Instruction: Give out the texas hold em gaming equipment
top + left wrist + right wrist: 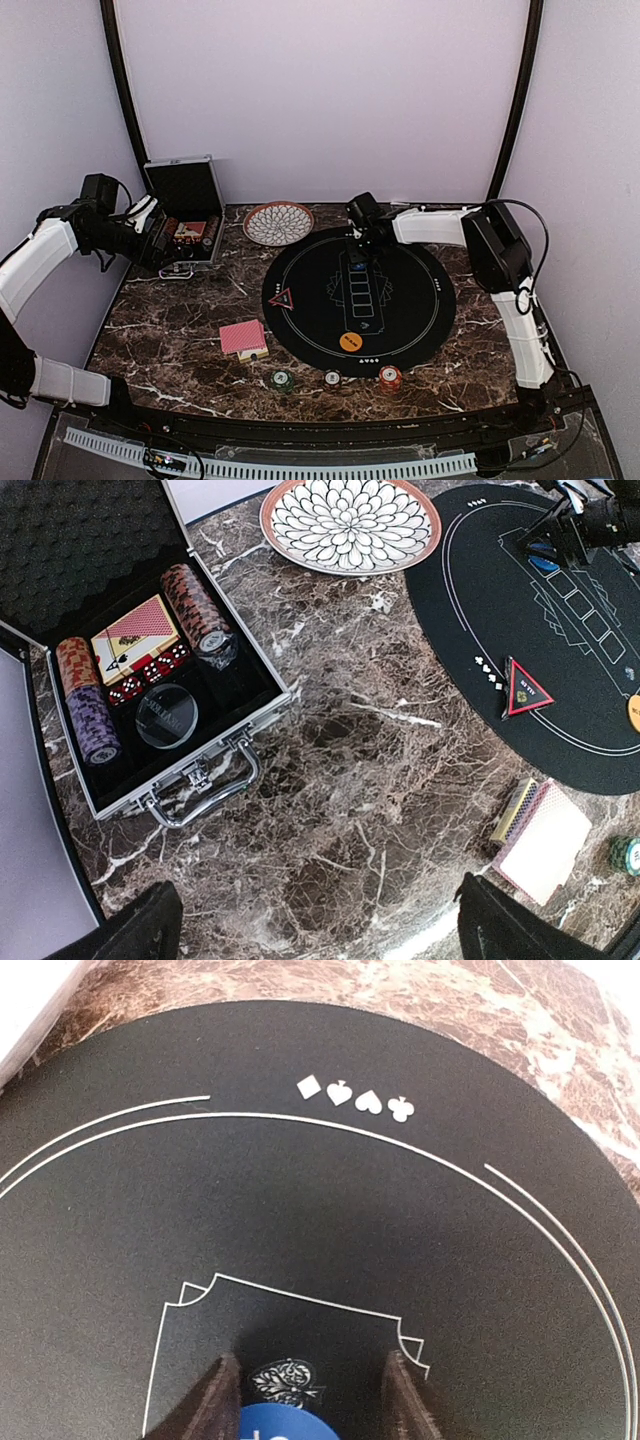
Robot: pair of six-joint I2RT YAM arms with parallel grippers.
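My right gripper (358, 245) (310, 1360) hangs low over the far part of the round black mat (405, 300), open. A blue button (288, 1425) (357, 268) lies between its fingers, with a gap on the right side. A red triangle marker (281, 298) and an orange button (350, 342) rest on the mat. A red-backed card deck (243, 336) (545, 840) lies left of the mat. Green (282, 380), white (332, 378) and red (390, 378) chip stacks stand along the front. My left gripper (160, 250) (315, 905) is wide open above bare marble, holding nothing.
An open silver-edged case (185, 225) (180, 780) at the back left holds chip rolls, cards, dice and a clear disc. A patterned bowl (278, 222) (350, 520) sits behind the mat. Curved black poles and pale walls close in the table.
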